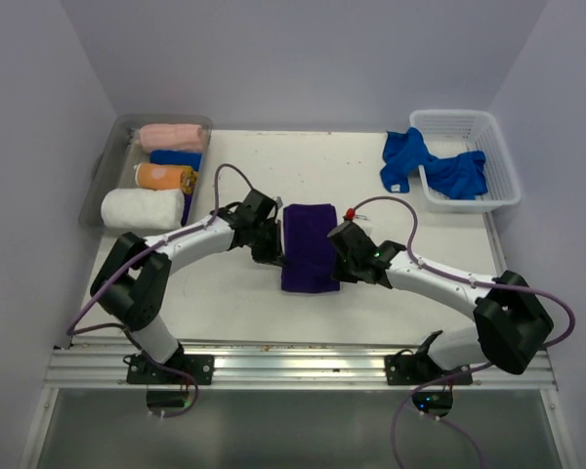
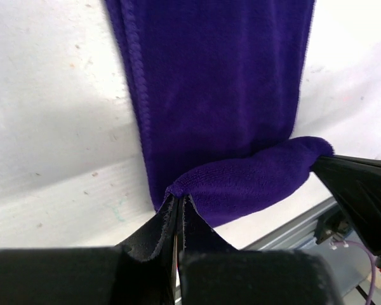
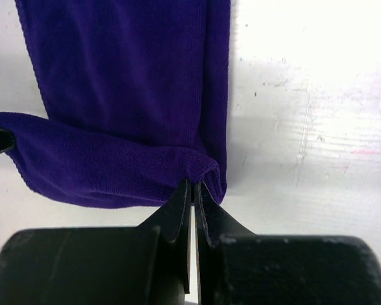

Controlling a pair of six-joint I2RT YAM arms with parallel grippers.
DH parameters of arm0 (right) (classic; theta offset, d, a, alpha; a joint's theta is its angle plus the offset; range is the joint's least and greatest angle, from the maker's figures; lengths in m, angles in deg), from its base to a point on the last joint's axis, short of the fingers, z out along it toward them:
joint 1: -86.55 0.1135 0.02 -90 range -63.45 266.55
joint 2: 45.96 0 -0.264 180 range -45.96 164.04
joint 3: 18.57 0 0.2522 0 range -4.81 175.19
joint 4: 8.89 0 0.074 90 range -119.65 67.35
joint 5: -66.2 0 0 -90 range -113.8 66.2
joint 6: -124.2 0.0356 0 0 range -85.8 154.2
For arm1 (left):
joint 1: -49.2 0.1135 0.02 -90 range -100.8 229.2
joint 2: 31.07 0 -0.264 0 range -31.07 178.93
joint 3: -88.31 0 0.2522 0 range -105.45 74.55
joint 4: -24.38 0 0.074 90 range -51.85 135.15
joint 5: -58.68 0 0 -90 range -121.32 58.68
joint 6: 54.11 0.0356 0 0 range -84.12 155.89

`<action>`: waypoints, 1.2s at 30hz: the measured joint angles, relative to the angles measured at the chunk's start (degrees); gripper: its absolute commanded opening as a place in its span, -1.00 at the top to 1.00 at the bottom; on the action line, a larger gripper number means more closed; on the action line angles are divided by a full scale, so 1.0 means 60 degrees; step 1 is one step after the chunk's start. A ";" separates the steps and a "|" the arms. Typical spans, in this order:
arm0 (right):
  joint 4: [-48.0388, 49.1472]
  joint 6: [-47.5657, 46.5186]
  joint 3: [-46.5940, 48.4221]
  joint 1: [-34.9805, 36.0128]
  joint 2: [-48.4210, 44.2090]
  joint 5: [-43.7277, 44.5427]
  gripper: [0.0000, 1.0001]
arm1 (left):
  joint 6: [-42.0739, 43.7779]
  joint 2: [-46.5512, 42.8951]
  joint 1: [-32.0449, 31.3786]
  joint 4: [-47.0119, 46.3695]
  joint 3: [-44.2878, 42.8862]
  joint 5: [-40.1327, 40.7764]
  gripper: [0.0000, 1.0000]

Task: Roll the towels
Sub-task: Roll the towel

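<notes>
A purple towel (image 1: 308, 244) lies folded into a long strip in the middle of the table. Its near end is turned over on itself into a small fold (image 2: 254, 181), also seen in the right wrist view (image 3: 108, 165). My left gripper (image 1: 272, 256) is shut on the left corner of that fold (image 2: 178, 198). My right gripper (image 1: 338, 266) is shut on the right corner (image 3: 194, 184). Both hold the fold just above the strip.
A clear bin (image 1: 105, 166) at the back left holds rolled towels: pink (image 1: 172, 136), blue (image 1: 176, 156), orange (image 1: 163, 177) and white (image 1: 142, 208). A white basket (image 1: 498, 166) at the back right holds blue towels (image 1: 456, 174), one draped over its rim onto the table (image 1: 400, 156).
</notes>
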 measured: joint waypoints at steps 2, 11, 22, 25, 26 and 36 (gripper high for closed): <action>0.0076 -0.0106 0.0102 -0.0135 0.0251 -0.0022 1.00 | 0.0058 0.0229 0.0055 0.0004 -0.0087 0.0084 1.00; 0.0364 -0.0372 0.0663 -0.0401 0.0834 0.0106 0.19 | 0.0175 0.1184 0.0106 0.0135 -0.0732 0.0339 0.60; 0.0361 -0.0466 0.0630 -0.0393 -0.0725 0.0321 0.81 | 0.0280 0.0594 0.0102 0.0878 -0.1235 0.1690 0.32; 0.0415 -0.0423 0.0561 -0.0208 -0.0871 0.0178 0.87 | 0.0219 -0.0255 0.0069 0.0820 -0.0962 0.1840 0.82; 0.0430 -0.0430 0.0546 -0.0138 -0.0823 0.0055 0.85 | 0.0186 -0.0484 0.0055 0.0820 -0.0852 0.1807 0.92; 0.0743 -0.0947 0.0550 -0.0182 0.1056 -0.0976 0.79 | -0.0189 -0.0382 -0.0907 -0.0335 -0.0015 0.0495 1.00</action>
